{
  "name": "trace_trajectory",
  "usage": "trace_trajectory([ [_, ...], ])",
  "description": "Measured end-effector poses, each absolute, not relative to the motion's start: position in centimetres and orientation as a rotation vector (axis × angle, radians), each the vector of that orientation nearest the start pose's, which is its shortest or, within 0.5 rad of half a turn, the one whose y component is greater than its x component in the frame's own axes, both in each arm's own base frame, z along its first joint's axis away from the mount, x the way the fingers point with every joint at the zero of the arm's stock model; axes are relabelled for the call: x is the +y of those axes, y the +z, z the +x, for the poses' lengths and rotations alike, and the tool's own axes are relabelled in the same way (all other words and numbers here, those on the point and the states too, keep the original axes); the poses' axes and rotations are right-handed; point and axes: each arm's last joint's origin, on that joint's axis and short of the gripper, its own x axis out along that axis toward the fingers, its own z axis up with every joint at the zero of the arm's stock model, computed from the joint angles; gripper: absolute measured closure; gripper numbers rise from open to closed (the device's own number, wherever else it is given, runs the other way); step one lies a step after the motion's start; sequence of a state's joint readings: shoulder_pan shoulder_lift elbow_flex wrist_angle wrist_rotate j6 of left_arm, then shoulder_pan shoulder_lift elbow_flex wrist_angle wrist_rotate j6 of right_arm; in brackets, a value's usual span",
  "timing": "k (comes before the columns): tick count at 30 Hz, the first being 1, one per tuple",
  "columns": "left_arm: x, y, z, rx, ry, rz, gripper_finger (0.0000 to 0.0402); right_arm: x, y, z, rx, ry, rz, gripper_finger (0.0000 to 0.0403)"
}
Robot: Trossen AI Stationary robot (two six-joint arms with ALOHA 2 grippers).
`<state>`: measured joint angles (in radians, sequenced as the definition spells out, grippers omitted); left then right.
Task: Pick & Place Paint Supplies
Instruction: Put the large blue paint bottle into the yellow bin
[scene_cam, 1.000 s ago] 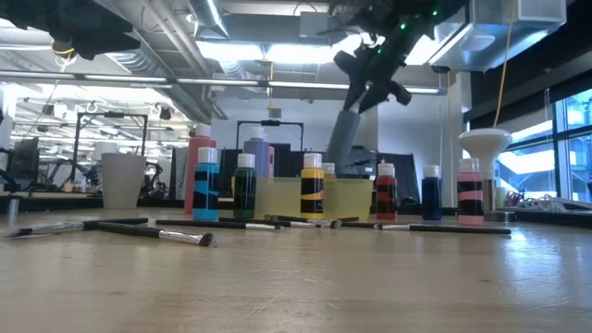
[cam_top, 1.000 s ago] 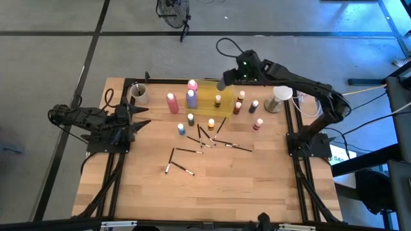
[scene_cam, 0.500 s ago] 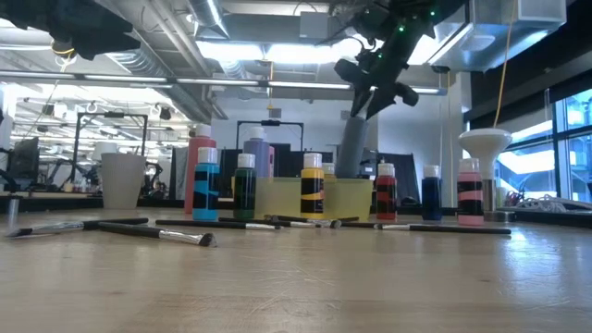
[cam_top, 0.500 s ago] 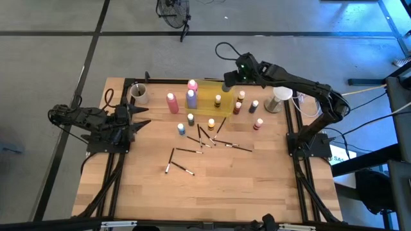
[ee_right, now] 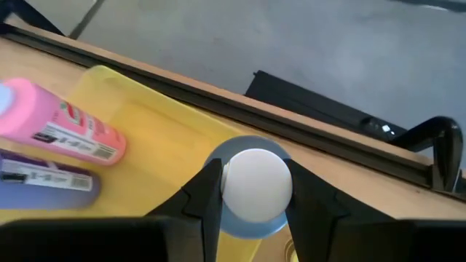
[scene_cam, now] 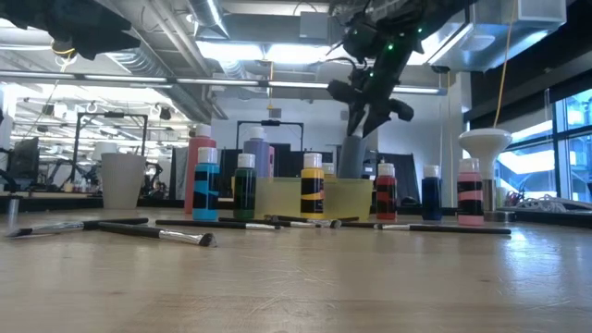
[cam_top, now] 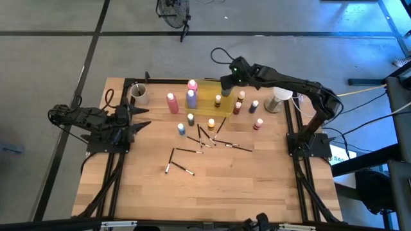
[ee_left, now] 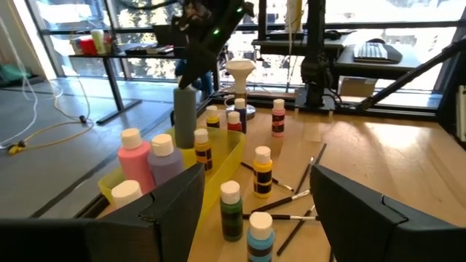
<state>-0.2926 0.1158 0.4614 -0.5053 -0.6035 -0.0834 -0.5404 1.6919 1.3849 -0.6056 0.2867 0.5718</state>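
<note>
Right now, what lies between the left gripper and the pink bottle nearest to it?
Nothing: the high view shows only bare table between the open left gripper and that pink bottle.

right arm: reaches in from the table's right edge to the far middle, wrist bent down | right gripper [ee_right: 251, 185]: jaws clamped on the white cap of the grey bottle [ee_left: 185, 116] | left arm: folded at the table's left edge | left gripper [ee_left: 255, 200]: jaws spread wide, holding nothing
</note>
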Motion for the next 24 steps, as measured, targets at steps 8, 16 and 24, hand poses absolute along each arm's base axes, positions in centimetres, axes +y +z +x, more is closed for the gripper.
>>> trace_trajectory([
  [8, -0.1, 25.9, 6.1, 0.131, 0.313, -0.013, 0.0155, -19.6, 26.5, 31.0, 0.719, -1.025, 0.593, 0.0284],
  [16, -0.1, 25.9, 6.1, 0.131, 0.314, -0.014, 0.0155, -19.3, 26.5, 31.2, 0.752, -1.011, 0.491, 0.0284],
  [24, -0.1, 25.9, 6.1, 0.128, 0.313, -0.015, 0.0155, -19.6, 24.8, 32.3, 0.827, -0.957, 0.393, 0.0284],
])
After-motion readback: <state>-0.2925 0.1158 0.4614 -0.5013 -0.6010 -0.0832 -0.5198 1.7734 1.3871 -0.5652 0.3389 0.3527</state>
